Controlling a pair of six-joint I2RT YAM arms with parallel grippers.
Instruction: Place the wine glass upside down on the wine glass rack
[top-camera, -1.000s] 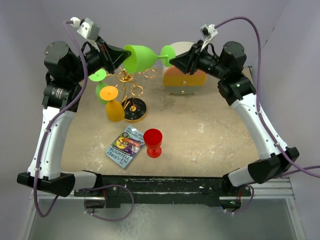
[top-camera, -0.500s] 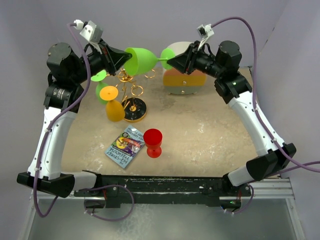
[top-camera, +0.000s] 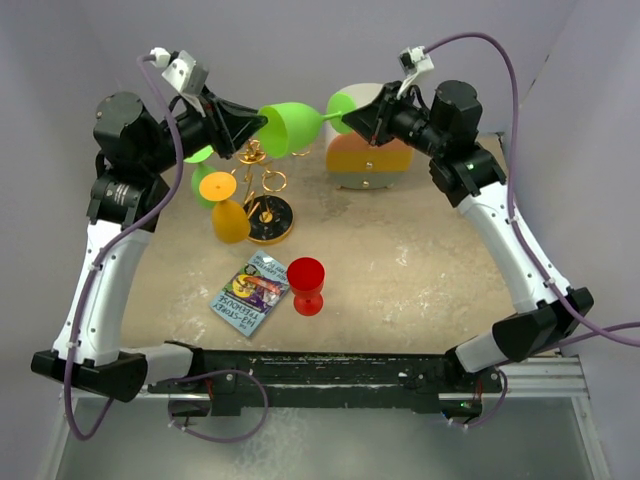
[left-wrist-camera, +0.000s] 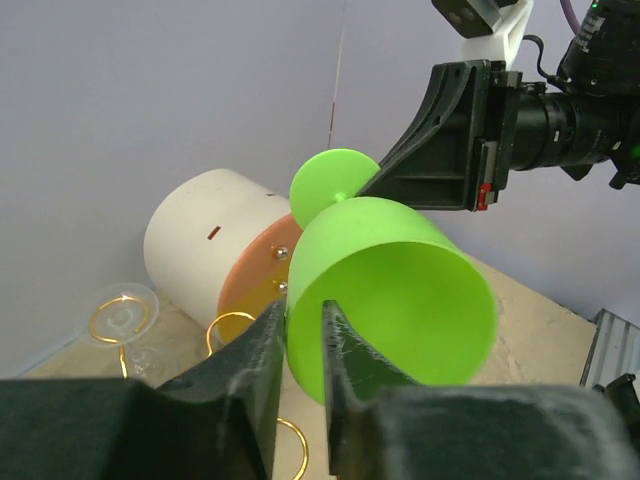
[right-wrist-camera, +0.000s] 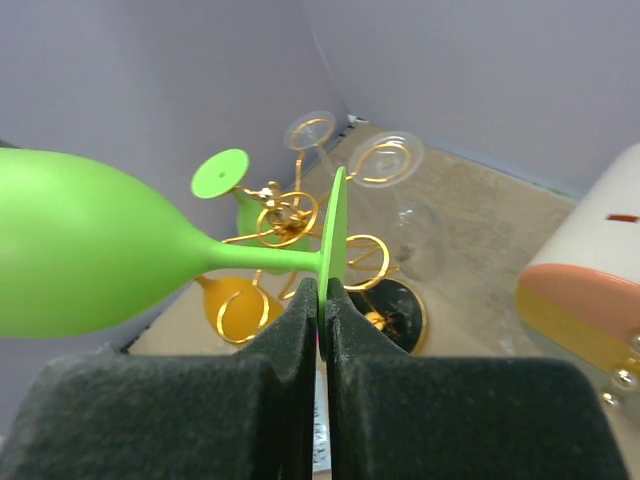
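Handover step: the wine glass (top-camera: 290, 125) lies sideways in the air over the far-left wine glass rack (top-camera: 269, 219); the right gripper (top-camera: 352, 112) clamps its foot; the left gripper (top-camera: 262, 122) straddles the bowl rim, gripping or not I cannot tell. Next, I judge, the right must tip the bowl down and hang it from a free loop

The right gripper (right-wrist-camera: 321, 300) has its two black padded fingers (right-wrist-camera: 285, 350) pressed together on the thin round foot (right-wrist-camera: 336, 225) of a bright green plastic wine glass (right-wrist-camera: 90, 255), seen edge-on. The glass lies on its side in the air, stem level, bowl out to the left. Beneath it stands the gold wire wine glass rack (right-wrist-camera: 285, 222) on a round black base (right-wrist-camera: 395, 315). A second green glass (right-wrist-camera: 222, 172), an orange glass (right-wrist-camera: 240, 312) and two clear glasses (right-wrist-camera: 388, 158) hang foot-up in its loops. A white-and-orange rounded box (right-wrist-camera: 590, 280) sits to the right of the rack on the sandy table (right-wrist-camera: 480, 220).
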